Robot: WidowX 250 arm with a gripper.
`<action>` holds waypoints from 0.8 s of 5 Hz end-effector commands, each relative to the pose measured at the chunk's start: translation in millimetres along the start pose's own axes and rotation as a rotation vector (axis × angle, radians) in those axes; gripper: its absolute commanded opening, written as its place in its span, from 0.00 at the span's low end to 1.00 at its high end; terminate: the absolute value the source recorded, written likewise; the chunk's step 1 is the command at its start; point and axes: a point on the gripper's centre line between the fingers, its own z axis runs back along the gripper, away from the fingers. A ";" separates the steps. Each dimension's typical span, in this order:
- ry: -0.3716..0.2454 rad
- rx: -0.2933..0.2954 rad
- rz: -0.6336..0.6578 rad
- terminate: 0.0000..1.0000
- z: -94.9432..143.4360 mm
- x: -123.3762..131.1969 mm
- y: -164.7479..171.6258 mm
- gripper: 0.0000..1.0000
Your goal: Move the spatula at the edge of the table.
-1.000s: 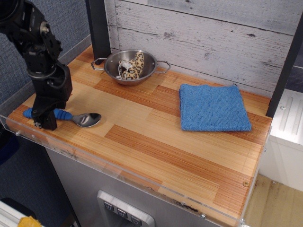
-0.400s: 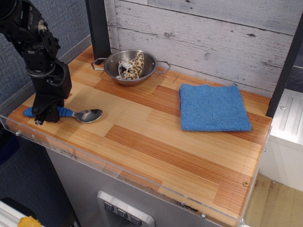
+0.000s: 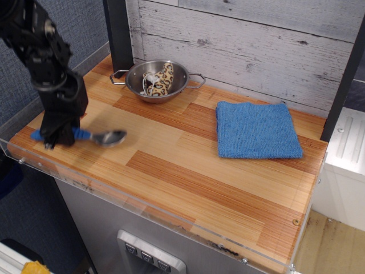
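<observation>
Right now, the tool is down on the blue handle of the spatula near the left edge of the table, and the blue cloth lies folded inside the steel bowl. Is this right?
Not quite. The blue cloth lies flat on the table, apart from the steel bowl, which holds a spotted item. The observation.image view shows this. The tool is indeed down on the spatula handle near the left edge.

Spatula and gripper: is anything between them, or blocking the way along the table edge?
Nothing visible. The gripper is right over the spatula handle at the table front-left edge. The bowl and cloth sit well away.
</observation>
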 end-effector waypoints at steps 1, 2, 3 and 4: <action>-0.046 0.146 -0.044 0.00 57.9 16.8 18.9 0.00; -0.093 0.170 -0.102 0.00 75.6 39.7 6.8 0.00; -0.134 0.179 -0.170 0.00 85.7 65.4 -8.8 0.00; -0.146 0.210 -0.277 0.00 93.3 100.0 -24.9 0.00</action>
